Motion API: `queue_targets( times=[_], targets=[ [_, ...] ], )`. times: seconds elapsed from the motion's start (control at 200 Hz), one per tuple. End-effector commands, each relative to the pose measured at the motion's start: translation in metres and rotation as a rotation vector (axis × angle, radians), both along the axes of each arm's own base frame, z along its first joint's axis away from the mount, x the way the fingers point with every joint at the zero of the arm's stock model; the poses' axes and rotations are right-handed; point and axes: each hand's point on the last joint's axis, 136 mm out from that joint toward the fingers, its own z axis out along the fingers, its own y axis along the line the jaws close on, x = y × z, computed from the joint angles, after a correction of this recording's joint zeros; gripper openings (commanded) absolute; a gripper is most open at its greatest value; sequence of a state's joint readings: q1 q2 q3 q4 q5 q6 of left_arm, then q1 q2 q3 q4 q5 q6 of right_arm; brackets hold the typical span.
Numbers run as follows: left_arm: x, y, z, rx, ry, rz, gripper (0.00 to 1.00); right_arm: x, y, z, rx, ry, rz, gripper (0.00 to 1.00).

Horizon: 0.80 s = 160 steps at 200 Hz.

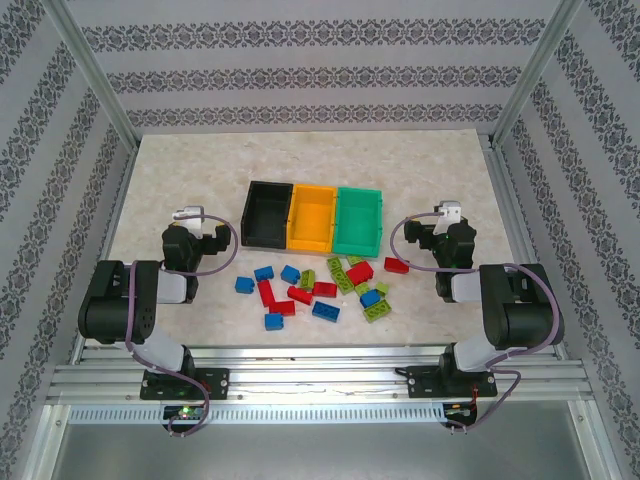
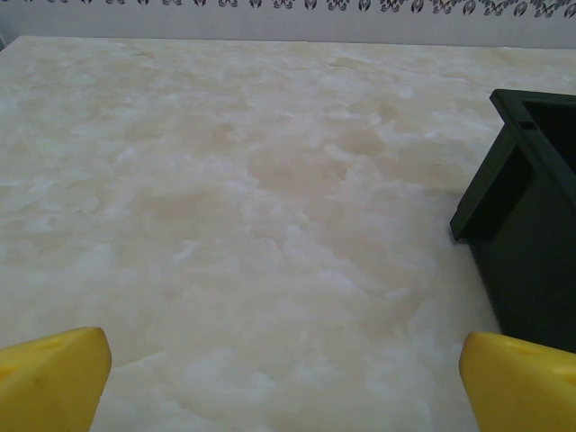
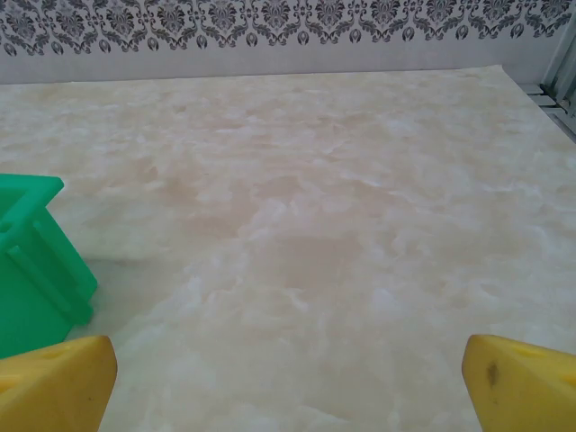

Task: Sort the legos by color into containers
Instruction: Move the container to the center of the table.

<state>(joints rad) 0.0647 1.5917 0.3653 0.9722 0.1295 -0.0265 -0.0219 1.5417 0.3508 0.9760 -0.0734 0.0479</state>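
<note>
**Around the work area: table, walls and frame**

In the top view, you have a cream, marble-patterned tabletop (image 1: 190,170) filling the middle of the frame. Behind it and down both sides stand walls (image 1: 320,75) papered in pale grey with dark damask bands. An aluminium post (image 1: 95,80) slants down from the upper left, and a second post (image 1: 540,65) from the upper right. Across the lower part you see ribbed aluminium rails (image 1: 320,378), with a plain grey panel (image 1: 320,450) beneath them. In the right wrist view, a piece of metal framing (image 3: 562,81) sits at the upper right edge.
</note>
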Motion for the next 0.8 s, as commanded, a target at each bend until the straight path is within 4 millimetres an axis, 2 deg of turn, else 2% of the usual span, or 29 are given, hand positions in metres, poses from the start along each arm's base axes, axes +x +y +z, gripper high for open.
queue_targets(
  times=[0.0, 0.794],
  targets=[
    [0.0018, -0.0025, 0.0036, 0.001, -0.013, -0.002, 0.99, 0.0045, 0.0083, 0.0089, -0.009, -0.029, 0.04, 0.98],
    [0.0032, -0.008, 0.0026, 0.002, -0.004, -0.038, 0.99, 0.005, 0.0082, 0.0098, -0.011, -0.031, 0.038, 0.98]
  ],
)
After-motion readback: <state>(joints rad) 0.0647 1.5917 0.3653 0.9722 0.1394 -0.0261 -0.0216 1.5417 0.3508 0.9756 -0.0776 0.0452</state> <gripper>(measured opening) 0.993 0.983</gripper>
